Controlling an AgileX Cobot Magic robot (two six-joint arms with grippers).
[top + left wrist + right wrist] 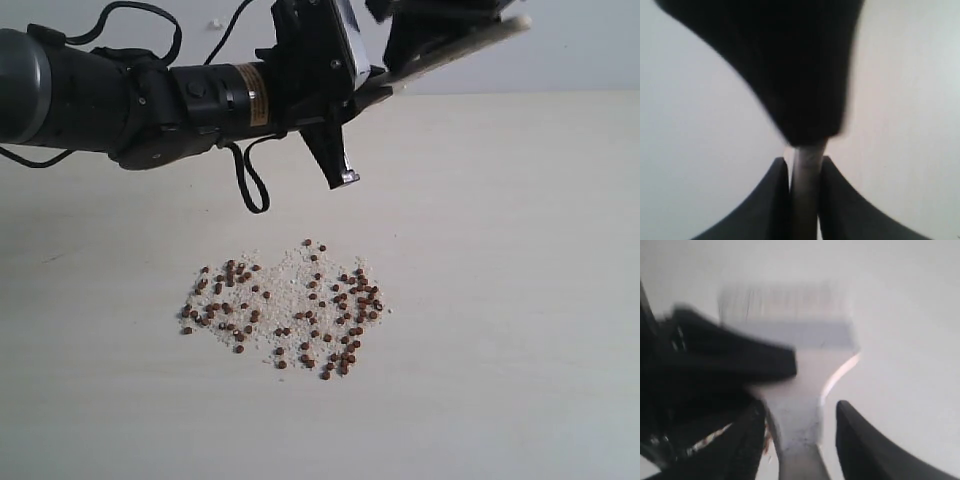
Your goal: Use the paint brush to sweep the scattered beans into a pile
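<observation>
The beans [285, 310] lie scattered with white grains in a loose patch on the pale table, not in a compact pile. The paint brush [470, 45] is held high above the table's far side, well clear of them. My left gripper [375, 85] is shut on it: in the left wrist view its fingers [782, 200] press both sides of the grey brush edge [805, 200]. My right gripper [800, 407] straddles the pale handle [797, 410] with a gap on one side, so it is open. Ferrule [795, 335] and bristles [785, 302] show beyond it, blurred.
The left arm [90, 95] stretches across the upper left, and a black cable loop [250, 190] hangs below it. The table's far edge [520, 93] meets a plain wall. The right gripper's dark body [800, 65] fills the upper left wrist view.
</observation>
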